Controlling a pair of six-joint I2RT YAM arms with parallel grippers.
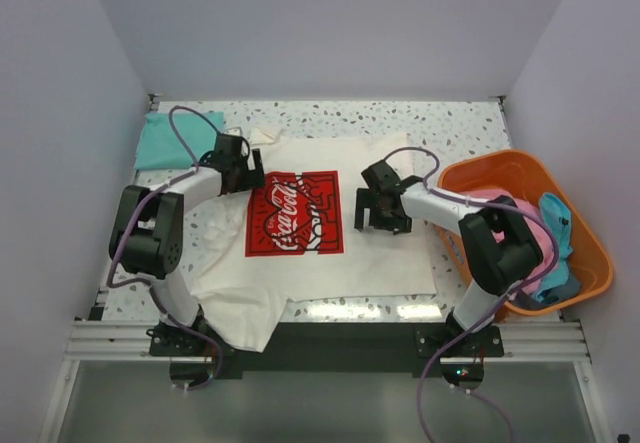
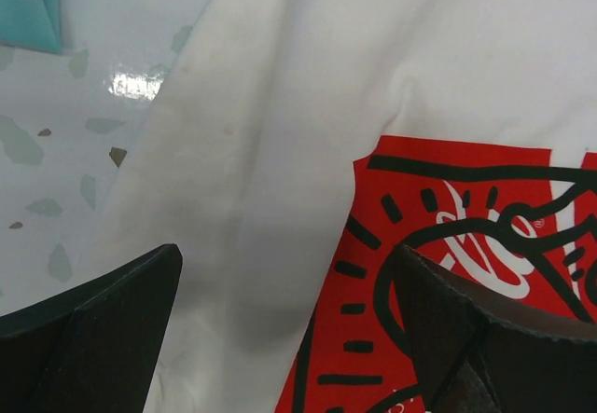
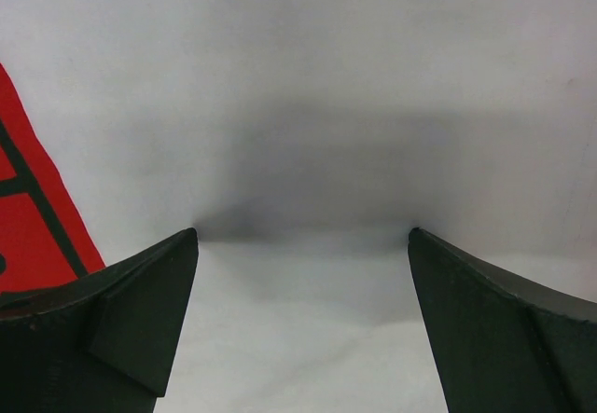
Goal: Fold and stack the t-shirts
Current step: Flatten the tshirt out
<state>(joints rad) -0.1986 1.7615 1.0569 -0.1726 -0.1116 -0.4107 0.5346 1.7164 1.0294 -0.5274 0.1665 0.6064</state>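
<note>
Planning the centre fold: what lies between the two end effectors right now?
The red square print of the cream t-shirt lies between the left end effector and the right end effector. The top external view shows it.

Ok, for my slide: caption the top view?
Left gripper and right gripper open over the cream t-shirt, orange basket beside.

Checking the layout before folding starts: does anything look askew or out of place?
The cream shirt lies mostly flat, but its near-left corner droops off the front edge of the table, so it is not fully spread. Nothing else stands out.
</note>
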